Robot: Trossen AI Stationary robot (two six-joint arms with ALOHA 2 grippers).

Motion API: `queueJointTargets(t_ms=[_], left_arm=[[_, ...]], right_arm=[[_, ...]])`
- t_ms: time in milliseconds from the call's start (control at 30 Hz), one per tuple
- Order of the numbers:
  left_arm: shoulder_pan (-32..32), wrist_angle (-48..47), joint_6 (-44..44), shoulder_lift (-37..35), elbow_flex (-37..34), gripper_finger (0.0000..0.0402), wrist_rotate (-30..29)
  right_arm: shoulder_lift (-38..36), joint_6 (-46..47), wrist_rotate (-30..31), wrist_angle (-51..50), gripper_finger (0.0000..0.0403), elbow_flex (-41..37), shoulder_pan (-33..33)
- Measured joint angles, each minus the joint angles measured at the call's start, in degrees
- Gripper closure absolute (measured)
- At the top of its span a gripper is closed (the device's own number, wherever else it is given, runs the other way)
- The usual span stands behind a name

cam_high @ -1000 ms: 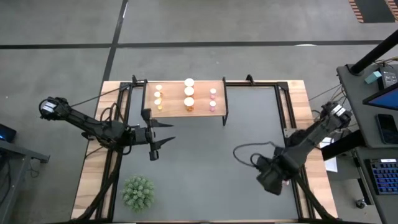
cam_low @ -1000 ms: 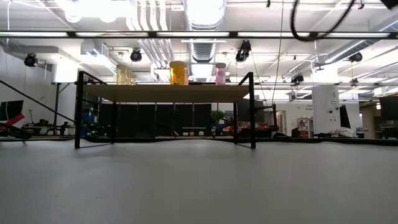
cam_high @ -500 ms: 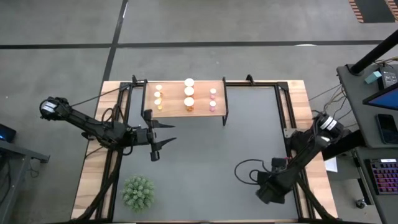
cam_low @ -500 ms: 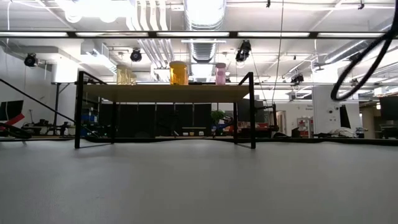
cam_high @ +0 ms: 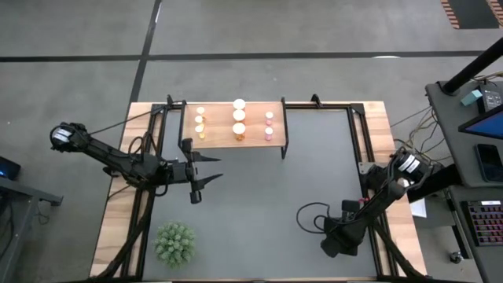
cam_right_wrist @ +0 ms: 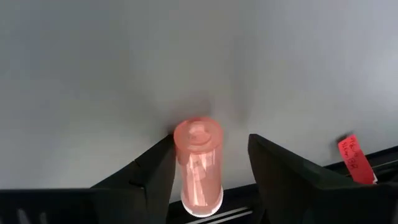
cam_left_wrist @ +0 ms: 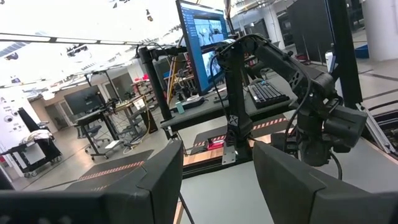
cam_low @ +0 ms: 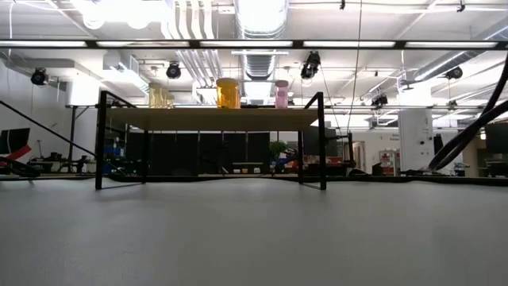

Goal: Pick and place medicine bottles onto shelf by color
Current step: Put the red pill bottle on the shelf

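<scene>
The shelf stands at the table's far edge on thin black legs; it also shows in the low view. Small white-capped bottles stand on it in a yellowish, an orange and a pink column. One pinkish-orange bottle lies on the grey table near the near right corner, white cap toward my wrist. My right gripper is open, low over it, a finger on each side; the high view hides the bottle under it. My left gripper is open and empty in front of the shelf. My right gripper's one finger stands right against the bottle's side, and I cannot tell whether it touches. The other finger stands clear of the bottle with a gap. The fingers come slanting from above, along the lying bottle.
A green spiky plant stands near the near left corner. A black rail with a red tag runs along the table edge close to the bottle. A loose cable lies beside the right gripper. Desks with monitors stand right of the table.
My right gripper has gone toward the table's near edge and down toward the table. Its cable loop has dropped from the top of the low view to that view's right edge.
</scene>
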Motion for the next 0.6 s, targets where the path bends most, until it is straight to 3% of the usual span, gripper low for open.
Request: queueJointTargets(t_ms=[267, 400, 533, 600], left_arm=[[0.0, 0.04, 0.0, 0.0, 0.0, 0.0223, 0.0], [0.0, 0.05, -0.04, 0.0, 0.0, 0.0223, 0.0], [0.0, 0.25, -0.1, 0.0, 0.0, 0.0223, 0.0], [0.0, 0.33, -0.27, 0.0, 0.0, 0.0223, 0.0]], right_arm=[[0.05, -0.07, -0.08, 0.74, 0.0295, 0.7, 0.02], [-1.33, 0.19, 2.21, 0.6, 0.0319, 2.25, -0.38], [-4.91, 2.2, 11.92, 0.64, 0.0316, 5.6, -1.98], [-7.02, 2.33, 21.05, 1.05, 0.0309, 7.79, -3.41]])
